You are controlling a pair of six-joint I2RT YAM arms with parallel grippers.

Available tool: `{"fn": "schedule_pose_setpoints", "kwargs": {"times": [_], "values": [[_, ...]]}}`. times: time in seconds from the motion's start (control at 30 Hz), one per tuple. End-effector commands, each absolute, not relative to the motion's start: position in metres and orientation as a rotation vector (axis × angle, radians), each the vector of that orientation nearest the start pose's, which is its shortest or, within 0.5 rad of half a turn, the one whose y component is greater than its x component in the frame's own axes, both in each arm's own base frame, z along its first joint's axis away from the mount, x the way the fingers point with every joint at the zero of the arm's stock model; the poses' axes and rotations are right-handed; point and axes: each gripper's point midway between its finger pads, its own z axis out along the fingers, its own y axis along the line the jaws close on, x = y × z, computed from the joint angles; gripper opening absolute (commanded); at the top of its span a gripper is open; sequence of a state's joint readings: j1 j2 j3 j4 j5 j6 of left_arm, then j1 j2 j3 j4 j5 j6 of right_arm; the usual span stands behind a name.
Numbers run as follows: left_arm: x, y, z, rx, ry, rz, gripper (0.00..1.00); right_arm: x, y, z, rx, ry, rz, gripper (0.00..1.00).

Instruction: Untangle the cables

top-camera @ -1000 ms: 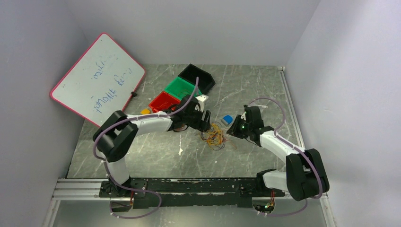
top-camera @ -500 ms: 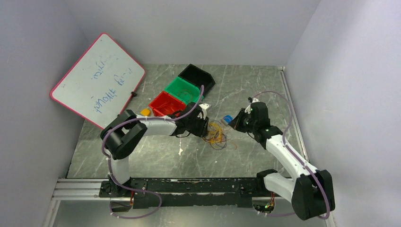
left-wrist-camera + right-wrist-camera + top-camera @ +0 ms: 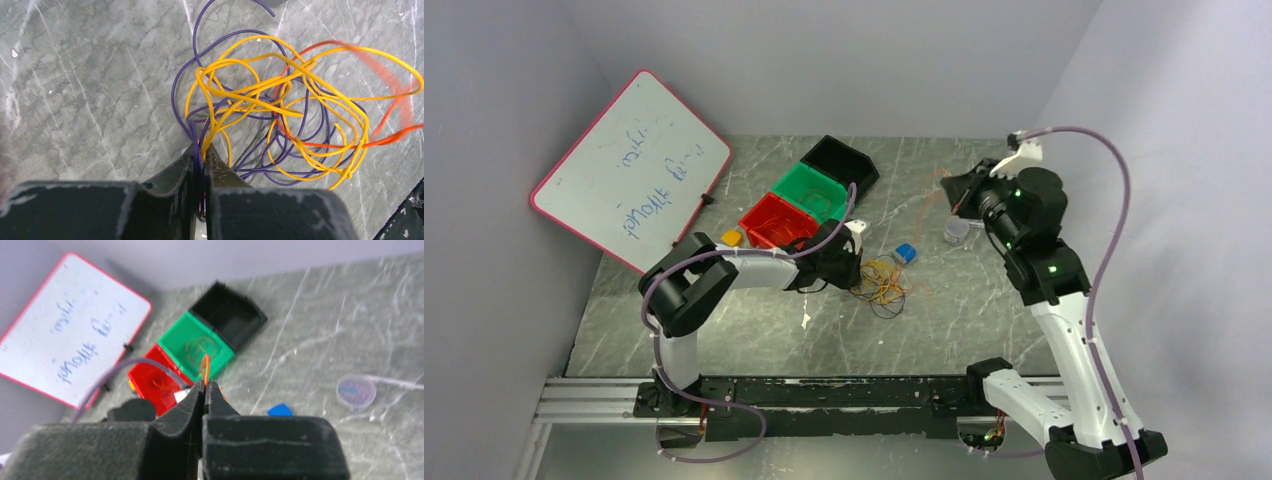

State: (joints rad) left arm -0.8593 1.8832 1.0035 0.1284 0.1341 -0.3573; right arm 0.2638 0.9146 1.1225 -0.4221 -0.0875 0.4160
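the cables [image 3: 882,283] lie clumped at mid frame on the desk [image 3: 754,330]. the left hand [image 3: 200,154] has just pinched shut on purple and yellow strands; the right hand [image 3: 204,386], clamped on an orange cable [image 3: 205,367], has lifted to the upper right, likely drawing it free.
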Motion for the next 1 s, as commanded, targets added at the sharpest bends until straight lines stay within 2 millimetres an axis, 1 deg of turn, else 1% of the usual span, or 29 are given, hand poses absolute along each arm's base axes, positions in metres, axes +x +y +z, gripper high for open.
{"fn": "schedule_pose_setpoints", "kwargs": {"times": [0.0, 0.07, 0.1, 0.13, 0.23, 0.33, 0.5, 0.6, 0.8, 0.97], "values": [[0.258, -0.361, -0.003, 0.689, 2.393, -0.685, 0.11, 0.29, 0.094, 0.392, 0.051, 1.735, 0.444, 0.0], [0.256, -0.36, -0.007, 0.694, 2.399, -0.678, 0.1, 0.284, 0.088, 0.424, 0.044, 1.664, 0.424, 0.0], [0.255, -0.36, -0.008, 0.695, 2.4, -0.677, 0.08, 0.282, 0.085, 0.432, 0.044, 1.644, 0.412, 0.0], [0.255, -0.36, -0.009, 0.697, 2.403, -0.673, 0.07, 0.278, 0.082, 0.449, 0.046, 1.605, 0.406, 0.0], [0.253, -0.36, -0.011, 0.701, 2.406, -0.668, 0.07, 0.27, 0.075, 0.482, 0.043, 1.531, 0.382, 0.0], [0.251, -0.36, -0.011, 0.705, 2.405, -0.667, 0.07, 0.263, 0.069, 0.508, 0.036, 1.473, 0.356, 0.0], [0.248, -0.357, -0.016, 0.712, 2.412, -0.648, 0.07, 0.249, 0.056, 0.542, 0.038, 1.386, 0.301, 0.0], [0.247, -0.354, -0.018, 0.716, 2.417, -0.624, 0.07, 0.237, 0.048, 0.565, 0.044, 1.311, 0.281, 0.0], [0.242, -0.349, -0.02, 0.711, 2.426, -0.617, 0.07, 0.219, 0.037, 0.597, 0.042, 1.21, 0.243, 0.0], [0.238, -0.346, -0.025, 0.718, 2.434, -0.606, 0.07, 0.201, 0.029, 0.626, 0.05, 1.11, 0.23, 0.0]]}}
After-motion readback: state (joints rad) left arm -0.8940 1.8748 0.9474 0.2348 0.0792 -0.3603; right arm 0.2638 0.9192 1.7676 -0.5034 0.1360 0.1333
